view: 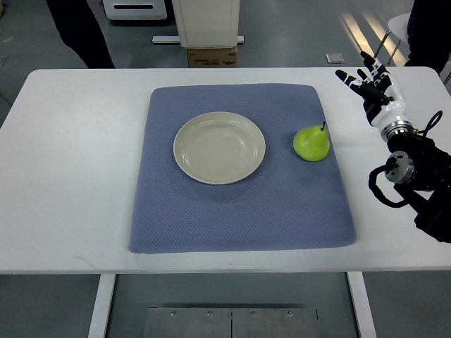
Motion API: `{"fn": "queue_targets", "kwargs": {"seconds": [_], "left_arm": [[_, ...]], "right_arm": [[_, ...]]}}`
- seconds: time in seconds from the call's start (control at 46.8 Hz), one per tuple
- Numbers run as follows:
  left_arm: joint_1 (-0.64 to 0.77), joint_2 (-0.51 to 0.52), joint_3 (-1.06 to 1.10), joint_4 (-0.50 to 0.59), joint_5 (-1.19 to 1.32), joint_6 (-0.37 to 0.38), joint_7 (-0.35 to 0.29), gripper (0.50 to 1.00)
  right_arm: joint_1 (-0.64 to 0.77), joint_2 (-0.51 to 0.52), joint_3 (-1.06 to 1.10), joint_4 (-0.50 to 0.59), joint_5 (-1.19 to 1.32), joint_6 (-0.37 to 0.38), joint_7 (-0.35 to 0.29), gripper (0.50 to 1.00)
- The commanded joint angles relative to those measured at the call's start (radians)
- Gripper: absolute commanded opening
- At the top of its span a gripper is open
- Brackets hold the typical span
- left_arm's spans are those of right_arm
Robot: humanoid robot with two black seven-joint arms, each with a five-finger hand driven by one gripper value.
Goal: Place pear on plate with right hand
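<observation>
Bench front edge: the white bench (63, 211) runs across the bottom of the view, its legs and a metal plate showing below it.
Mat: a blue-grey textured mat (239, 211) lies in the middle of the bench, its near edge just short of the bench front.
Right arm: black wrist and cables enter at 3 o'clock, over the bench to the right of the mat.
Right robot hand (372, 83): at about 2 o'clock, fingers spread and pointing away, holding nothing, well apart from the pear.
Plate: a cream plate (219, 147) sits on the mat, slightly left of centre.
Pear: a green pear (311, 142) rests on the mat at 3 o'clock from the plate, near it but not touching, stem up.
Far side: dark trouser legs (81, 32) at 11 o'clock beyond the bench.
</observation>
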Motion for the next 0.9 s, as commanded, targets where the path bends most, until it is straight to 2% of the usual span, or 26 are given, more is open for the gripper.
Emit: {"fn": "queue_targets", "kwargs": {"seconds": [0.0,0.107,0.299,0.749,0.791,0.877], "left_arm": [[0.0,0.0,0.0,0.0,0.0,-0.001,0.0,1.0],[0.0,0.0,0.0,0.0,0.0,-0.001,0.0,1.0],[0.0,0.0,0.0,0.0,0.0,-0.001,0.0,1.0],[0.0,0.0,0.0,0.0,0.0,-0.001,0.0,1.0],[0.0,0.0,0.0,0.0,0.0,-0.001,0.0,1.0],[0.0,0.0,0.0,0.0,0.0,-0.001,0.0,1.0]], "right_arm": [[0.0,0.001,0.0,0.0,0.001,-0.001,0.002,1.0],[0.006,-0.002,0.003,-0.003,0.0,-0.001,0.002,1.0],[0.017,-0.012,0.0,-0.081,0.001,-0.004,-0.006,1.0],[0.029,-0.011,-0.005,-0.08,0.0,0.004,-0.003,1.0],[0.029,-0.014,-0.011,-0.071,-0.006,0.021,-0.005,1.0],[0.029,-0.02,-0.052,-0.069,-0.043,0.132,0.002,1.0]]}}
